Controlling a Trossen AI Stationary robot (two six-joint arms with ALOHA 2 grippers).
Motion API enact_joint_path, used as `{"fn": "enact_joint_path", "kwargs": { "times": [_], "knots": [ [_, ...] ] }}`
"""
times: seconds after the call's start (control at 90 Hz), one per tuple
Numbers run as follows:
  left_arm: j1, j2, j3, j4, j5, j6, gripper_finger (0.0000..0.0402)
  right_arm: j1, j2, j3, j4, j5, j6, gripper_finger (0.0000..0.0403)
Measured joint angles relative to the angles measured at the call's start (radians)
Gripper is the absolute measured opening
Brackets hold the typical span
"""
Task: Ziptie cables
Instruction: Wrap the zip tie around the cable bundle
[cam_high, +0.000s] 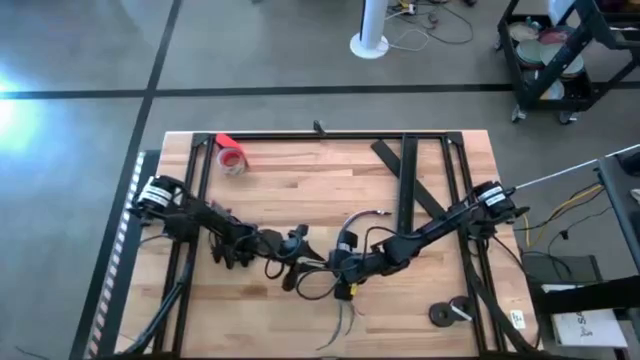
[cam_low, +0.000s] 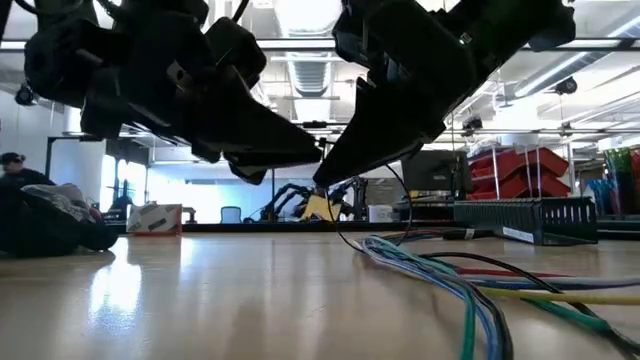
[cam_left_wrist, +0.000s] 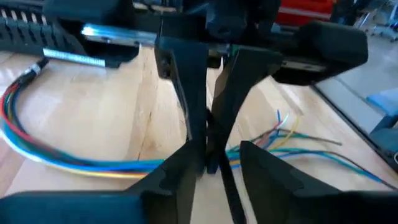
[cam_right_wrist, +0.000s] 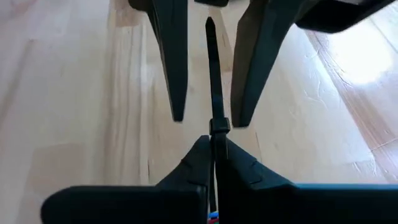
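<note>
The cables (cam_high: 335, 300) are a bundle of coloured wires lying in a loop on the wooden table near its front edge, also low in the low view (cam_low: 450, 285). Above them the ziptie (cam_right_wrist: 211, 68), a thin dark strip, is held by my right gripper (cam_right_wrist: 215, 142), which is shut on it. My left gripper (cam_left_wrist: 221, 154) faces it from the table's left. It is open, and its fingers (cam_right_wrist: 174, 68) stand on either side of the strip's free end without touching it. The two grippers meet tip to tip near the table's middle front (cam_high: 312, 258). My right gripper pinches the ziptie between its two fingertips, just behind the small square head (cam_right_wrist: 218, 126). The fingers come from the table's right, slanting down, and lie along the strip. The strip sticks straight out past the fingertips toward my left gripper, clear of the table.
A red tape roll (cam_high: 232, 157) lies at the far left. Wide flat black strips (cam_high: 405, 180) cross the far right of the table. Two dark discs (cam_high: 450, 312) sit at the near right. A black frame (cam_high: 300, 135) edges the table. A person (cam_low: 15, 165) shows far behind.
</note>
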Motion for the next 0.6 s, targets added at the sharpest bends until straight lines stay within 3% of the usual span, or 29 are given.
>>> {"fn": "enact_joint_path", "kwargs": {
  "times": [0.233,0.6],
  "knots": [
    [0.000,-0.008,0.001,0.004,-0.003,-0.023,0.0123,0.000,0.000,-0.003,0.000,0.000,-0.001,0.0000],
    [0.000,0.010,0.052,-0.062,-0.009,-0.041,0.0075,0.000,0.000,-0.003,-0.002,0.000,-0.001,0.0000]
  ]
}}
